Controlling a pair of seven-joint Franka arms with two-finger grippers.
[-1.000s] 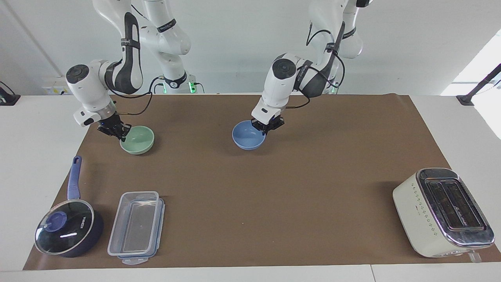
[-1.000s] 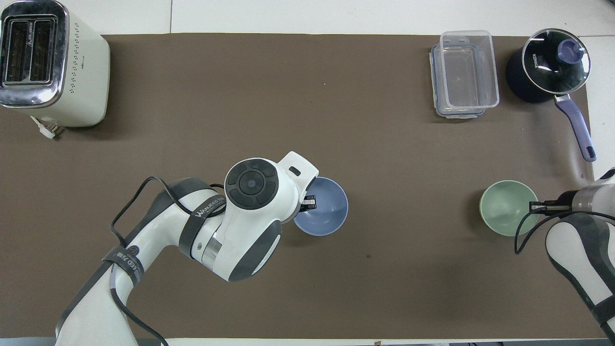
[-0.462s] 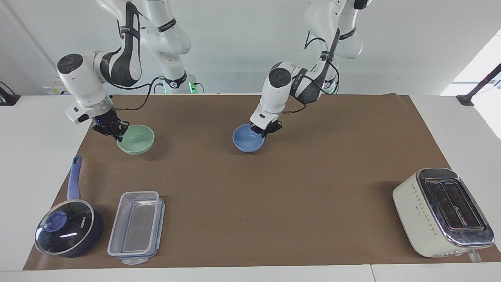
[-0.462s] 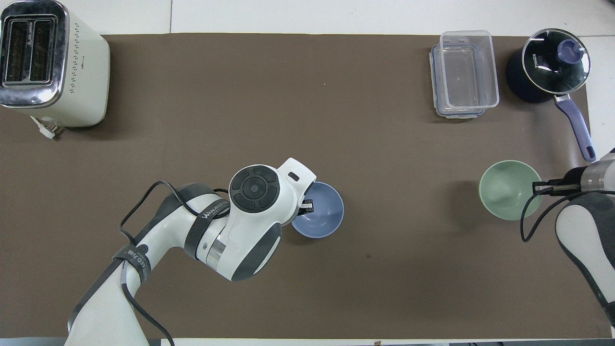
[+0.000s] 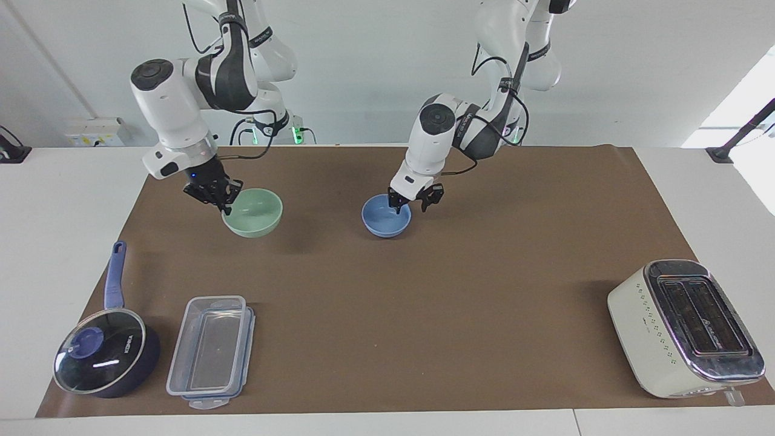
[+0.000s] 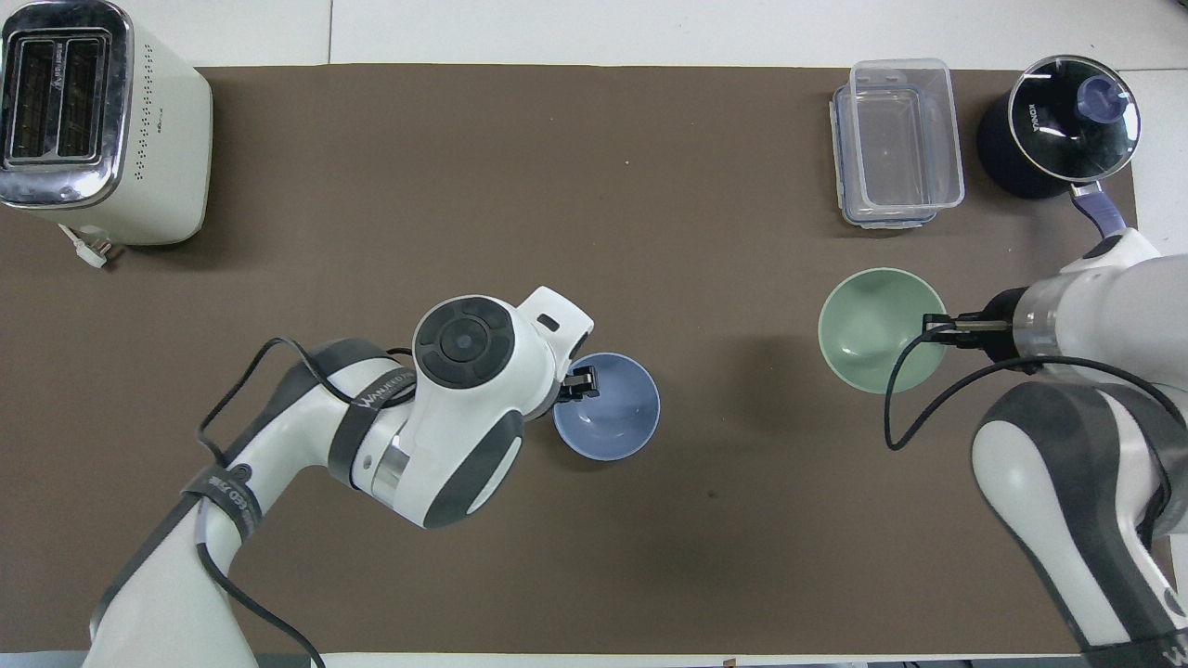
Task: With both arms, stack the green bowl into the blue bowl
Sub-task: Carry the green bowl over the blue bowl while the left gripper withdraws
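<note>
The green bowl [image 5: 257, 215] hangs above the brown mat, toward the right arm's end of the table; it also shows in the overhead view [image 6: 872, 325]. My right gripper [image 5: 223, 206] [image 6: 933, 327] is shut on its rim. The blue bowl [image 5: 384, 221] [image 6: 613, 413] rests on the mat near the table's middle. My left gripper [image 5: 413, 203] [image 6: 580, 380] is open at the blue bowl's rim, one finger inside the bowl and one outside. The two bowls are well apart.
A cream toaster [image 5: 684, 327] [image 6: 93, 121] stands far from the robots at the left arm's end. A clear lidded container [image 5: 212, 351] [image 6: 896, 139] and a dark blue lidded saucepan [image 5: 103, 357] [image 6: 1063, 125] sit far from the robots at the right arm's end.
My right gripper has lifted the green bowl and carried it toward the blue bowl. My left gripper has lowered the blue bowl onto the mat and opened.
</note>
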